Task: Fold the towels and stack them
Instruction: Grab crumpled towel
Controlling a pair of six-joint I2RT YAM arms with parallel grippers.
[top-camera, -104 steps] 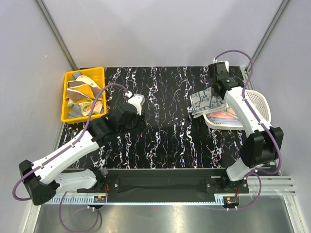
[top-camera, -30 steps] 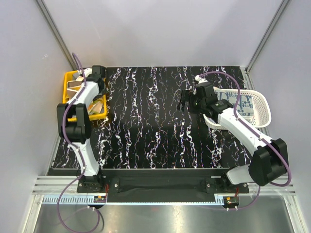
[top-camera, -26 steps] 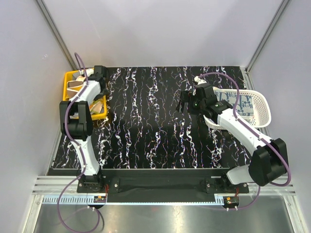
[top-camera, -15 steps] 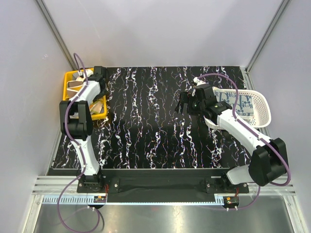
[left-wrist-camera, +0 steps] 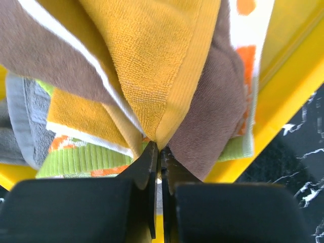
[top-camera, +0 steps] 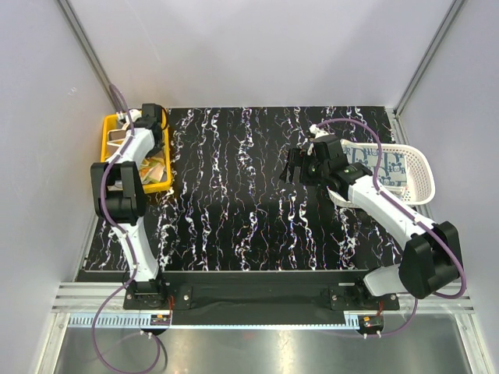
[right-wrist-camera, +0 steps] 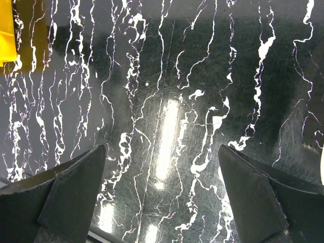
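Observation:
In the left wrist view my left gripper (left-wrist-camera: 159,148) is shut on the corner of an orange-yellow towel (left-wrist-camera: 162,55). That towel lies in a heap with a brown towel (left-wrist-camera: 212,116), a green and orange striped one (left-wrist-camera: 76,159) and a grey one (left-wrist-camera: 25,116). The heap sits inside the yellow bin (top-camera: 158,184) at the table's far left, where the left gripper (top-camera: 139,118) reaches in. A blue-white patterned towel (top-camera: 382,165) lies in the white basket (top-camera: 417,167). My right gripper (top-camera: 295,165) hangs open over bare table (right-wrist-camera: 162,148), holding nothing.
The black marbled tabletop (top-camera: 234,202) spans the space between bin and basket. The bin's yellow wall (left-wrist-camera: 283,96) rises just right of the left fingers. Grey walls close in the back and both sides.
My left gripper has closed on the orange-yellow towel's corner inside the bin. The right gripper moved left over the table and opened.

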